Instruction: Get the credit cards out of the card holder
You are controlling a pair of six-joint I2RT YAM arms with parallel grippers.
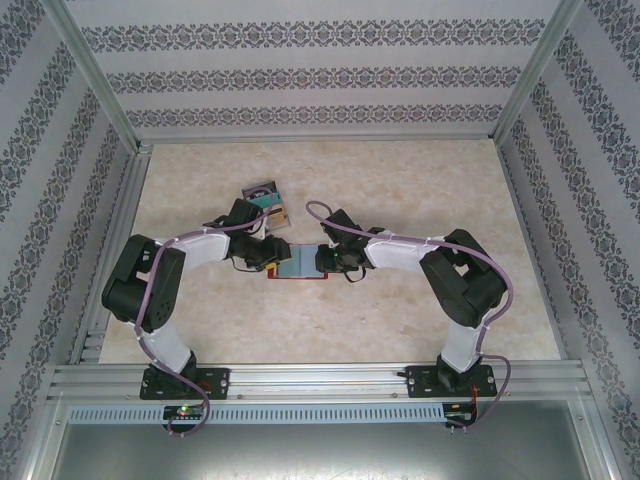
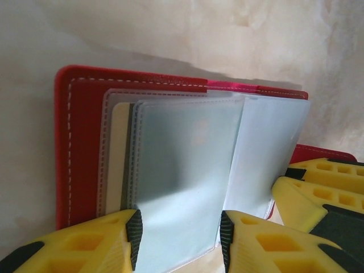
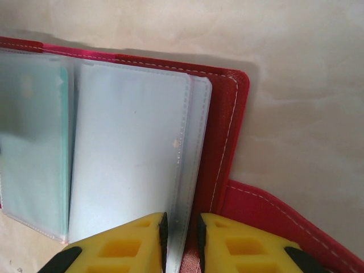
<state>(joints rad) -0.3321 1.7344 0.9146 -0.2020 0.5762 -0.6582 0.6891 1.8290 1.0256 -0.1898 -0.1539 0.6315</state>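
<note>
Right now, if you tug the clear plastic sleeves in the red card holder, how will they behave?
Probably floppy: the plastic sleeves fan up off the card holder. Likely slippery, looking smooth. Attached at the fold, they may drag it along.

The top external camera sits high above and behind the 2 arm bases point(image 1: 180, 382), looking steeply down on the whole surface point(image 1: 420, 180), so the open card holder point(image 1: 298, 262) is small at mid-frame. Each wrist camera looks along its own yellow fingers point(image 2: 85, 244) from very near: the one on the left end effector point(image 2: 181, 230) faces the holder's left half, the one on the right end effector point(image 3: 182, 230) its right half. All 3 views share the holder; the left wrist view also catches the right fingers.
</note>
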